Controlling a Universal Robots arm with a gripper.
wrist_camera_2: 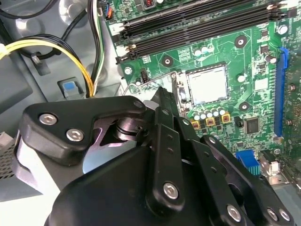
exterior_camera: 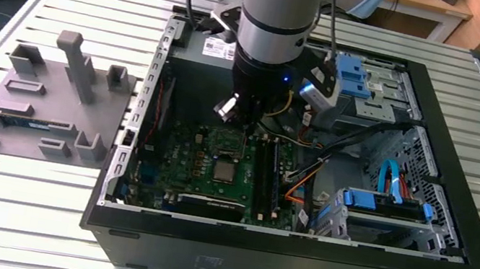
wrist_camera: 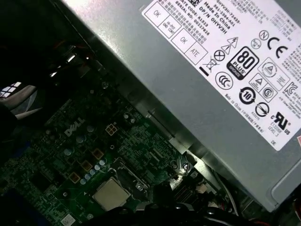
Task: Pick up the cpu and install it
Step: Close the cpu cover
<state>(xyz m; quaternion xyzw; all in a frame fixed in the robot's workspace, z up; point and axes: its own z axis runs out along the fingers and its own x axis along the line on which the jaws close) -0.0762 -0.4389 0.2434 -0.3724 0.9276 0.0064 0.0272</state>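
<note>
Arm [exterior_camera: 277,16] reaching down into open case [exterior_camera: 452,265] lying on slatted tabletop [exterior_camera: 12,213]; pincer [exterior_camera: 241,116] hangs low over board [exterior_camera: 196,164], just above the socket area, touching nothing that I can see; its fingers are pressed together; nothing visibly held.

Cpu [exterior_camera: 226,171] sits flat in the socket on the board, silver top up, near the board's middle; in the second wrist view cpu [wrist_camera_2: 207,85] lies square inside the socket, with frame [wrist_camera_2: 155,80] tilted up beside it on the pincer side, not closed over the chip; in the first wrist view cpu [wrist_camera: 111,193] shows as a pale square low on the board, just beside the dark pincer edge.

Memory slots [wrist_camera_2: 197,23] run long and empty past the socket, apart from the cpu; yellow and black wires [wrist_camera_2: 70,52] curve along the case wall near the pincer body; power supply [wrist_camera: 225,80] with its labelled grey side stands at the board's edge, well apart from the cpu.

Grey tray [exterior_camera: 40,101] lies on the tabletop at the exterior view's left, outside the case, well apart from the pincer; a green stick [exterior_camera: 28,121] rests in one of its slots.
</note>
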